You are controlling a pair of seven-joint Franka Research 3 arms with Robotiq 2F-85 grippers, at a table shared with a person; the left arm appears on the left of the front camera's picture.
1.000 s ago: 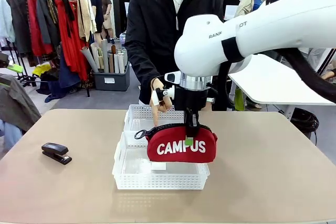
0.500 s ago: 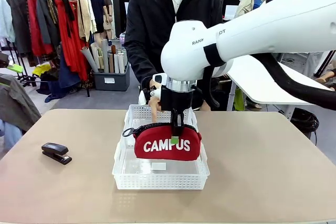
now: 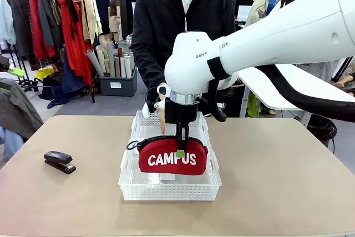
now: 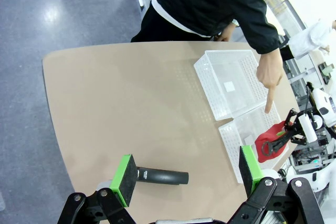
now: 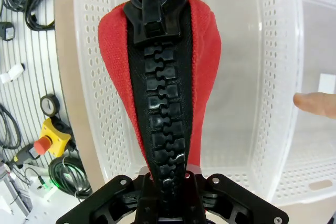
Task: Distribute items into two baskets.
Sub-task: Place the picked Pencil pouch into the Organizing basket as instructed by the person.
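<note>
My right gripper (image 3: 180,149) is shut on the top of the red "CAMPUS" pouch (image 3: 166,160), holding it upright and low in the near white basket (image 3: 166,191). In the right wrist view the pouch's red side (image 5: 205,77) and black zip rise from my right gripper (image 5: 170,184), with the basket's wall (image 5: 273,77) around them. The far basket (image 3: 145,119) lies behind it. The black stapler (image 3: 59,161) lies at the table's left. My left gripper (image 4: 187,174) hangs open above the stapler (image 4: 160,176), apart from it.
A person stands at the far side, one hand (image 3: 161,112) pointing a finger down at the far basket; the fingertip (image 5: 315,102) shows past the near basket's wall. In the left wrist view both baskets (image 4: 210,69) lie side by side near that hand (image 4: 270,72).
My right gripper has carried the pouch left and down, from over the near basket's right rim into its middle. The person's pointing hand stays at the far basket.
</note>
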